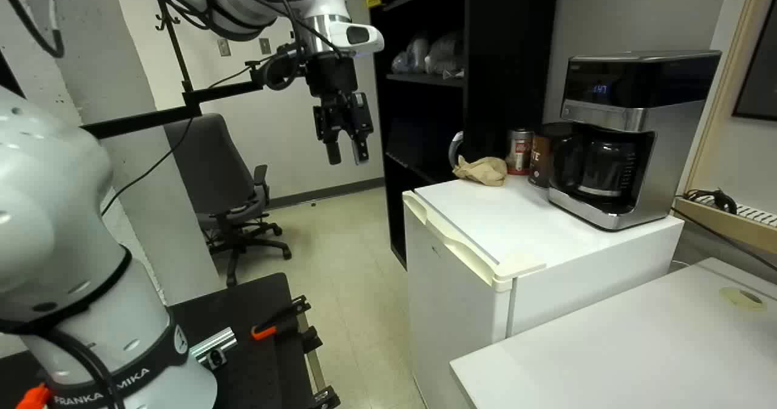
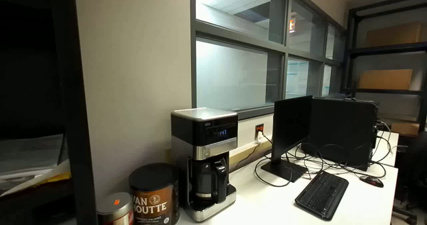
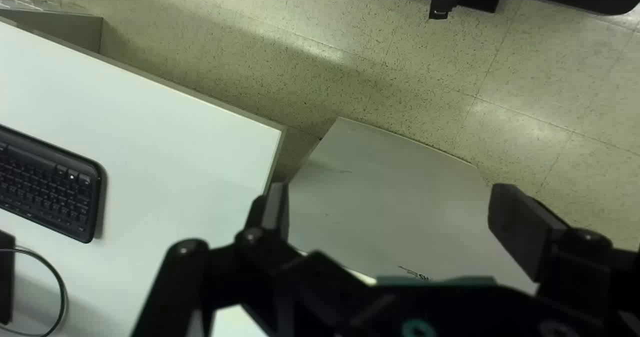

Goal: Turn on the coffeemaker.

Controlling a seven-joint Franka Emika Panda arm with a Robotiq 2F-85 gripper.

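Observation:
The coffeemaker (image 1: 674, 142) is a black and silver boxy machine standing upright on the white fridge top. It also shows in an exterior view (image 2: 200, 153). Its display (image 2: 223, 132) is lit with blue digits that look like 1:47. A dark glass carafe (image 1: 607, 163) with a black handle sits inside it. My gripper (image 1: 347, 152) hangs pointing down in the air, left of the fridge and well apart from the coffeemaker. In the wrist view the gripper (image 3: 390, 202) has its fingers wide apart with nothing between them. The coffeemaker is out of the wrist view.
A brown coffee can (image 2: 153, 198), a smaller tin (image 1: 519, 151) and a crumpled brown paper (image 1: 482, 171) stand beside the coffeemaker on the fridge (image 1: 461, 312). A tall black shelf (image 1: 507, 63) rises behind. A white table (image 1: 637, 348) with keyboard (image 2: 323, 195) and monitor (image 2: 290, 128) adjoins.

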